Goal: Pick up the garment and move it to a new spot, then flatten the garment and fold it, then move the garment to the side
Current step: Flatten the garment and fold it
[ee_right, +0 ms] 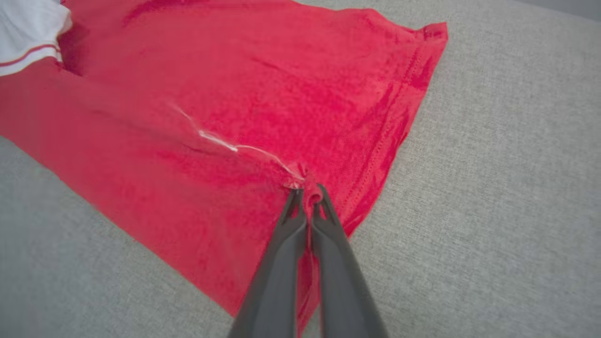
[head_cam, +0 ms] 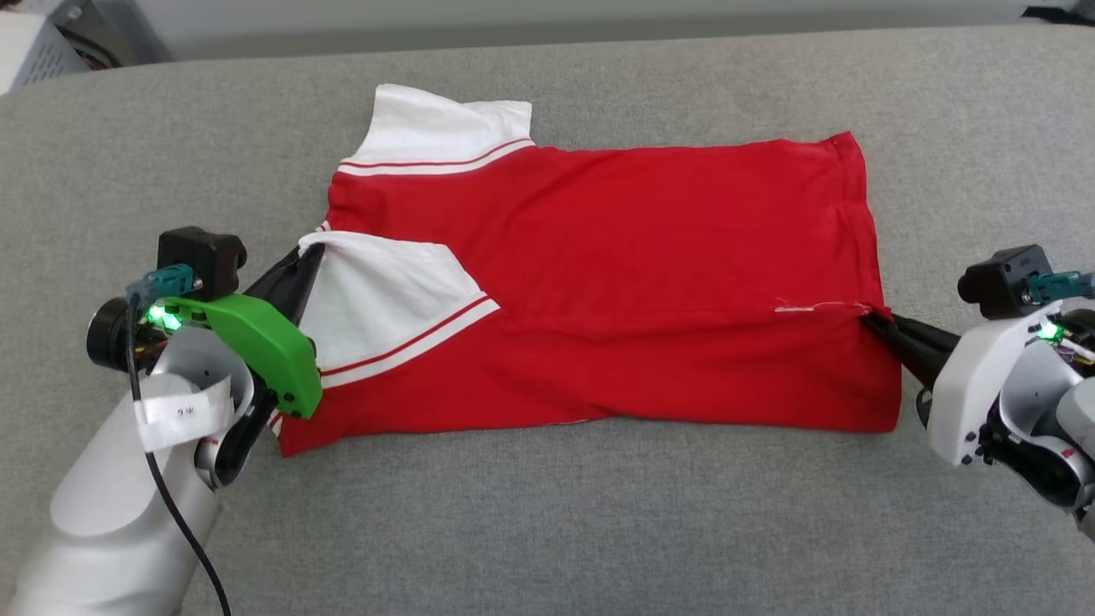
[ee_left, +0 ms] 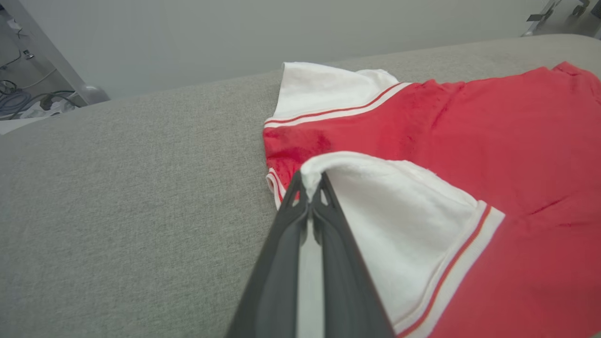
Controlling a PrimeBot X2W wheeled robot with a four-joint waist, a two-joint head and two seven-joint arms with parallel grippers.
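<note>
Head view: the red garment (head_cam: pixel 616 282), partly folded, is pinched by left pincer (head_cam: pixel 313 249) and right pincer (head_cam: pixel 867 319).

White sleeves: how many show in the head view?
2. One sleeve lies at the garment's far edge; the other is folded over the red body, pinched by the left gripper.

My left gripper (head_cam: pixel 310 251) pointed up and inward from the lower left of the head view. Its two dark fingers were pressed together, pinching a white fold of the garment (head_cam: pixel 642 257) at their tips. My left forearm (head_cam: pixel 111 513) slanted up, pale, under a green wrist cover (head_cam: pixel 257 342). My right gripper (head_cam: pixel 868 319) pointed in from the right, low and nearly level, its fingers likewise clamped on the garment's edge ahead of a white wrist housing (head_cam: pixel 975 393).
</note>
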